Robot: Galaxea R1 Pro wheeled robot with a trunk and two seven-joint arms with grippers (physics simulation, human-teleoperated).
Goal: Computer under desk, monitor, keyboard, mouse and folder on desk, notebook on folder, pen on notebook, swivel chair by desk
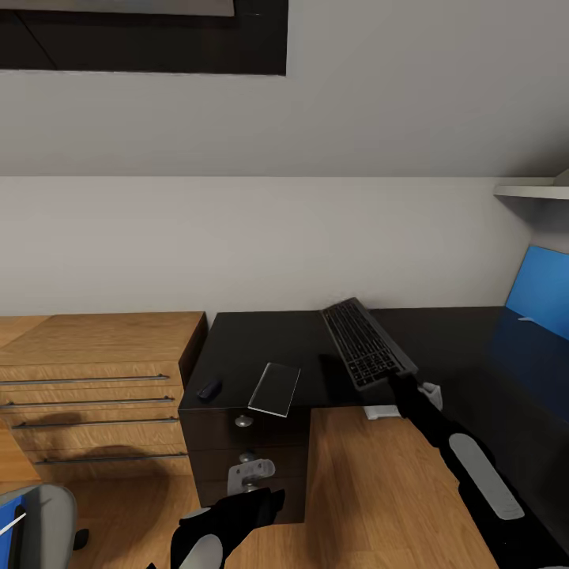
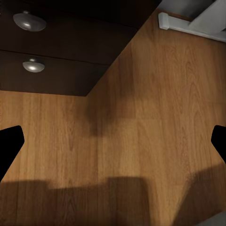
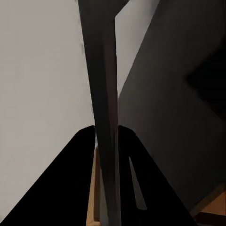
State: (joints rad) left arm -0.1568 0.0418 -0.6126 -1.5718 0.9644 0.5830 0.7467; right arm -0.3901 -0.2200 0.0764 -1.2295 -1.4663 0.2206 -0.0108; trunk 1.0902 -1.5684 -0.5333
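Right gripper [image 1: 397,379] pinches the keyboard [image 1: 366,342] by its near end, centre-right of frame, tilted over the desk [image 1: 261,340]; that end-grip could slip. Left gripper [image 1: 254,506] hangs open, low.

I am facing a plain pale wall [image 1: 261,237] that is running across the whole head view. At twelve o'clock, high up, a dark framed window [image 1: 142,39] is set in the sloping ceiling. At three o'clock a white shelf [image 1: 533,191] is jutting in from the edge. At nine o'clock a light wood dresser [image 1: 95,379] with long handles is standing against the wall, its side just beside the black furniture at the centre. The wood floor [image 1: 371,490] is spreading out toward six o'clock, with soft shadows lying across it. In my left wrist view the same floor [image 2: 141,141] is catching uneven light, and a white skirting strip [image 2: 188,23] is edging it.
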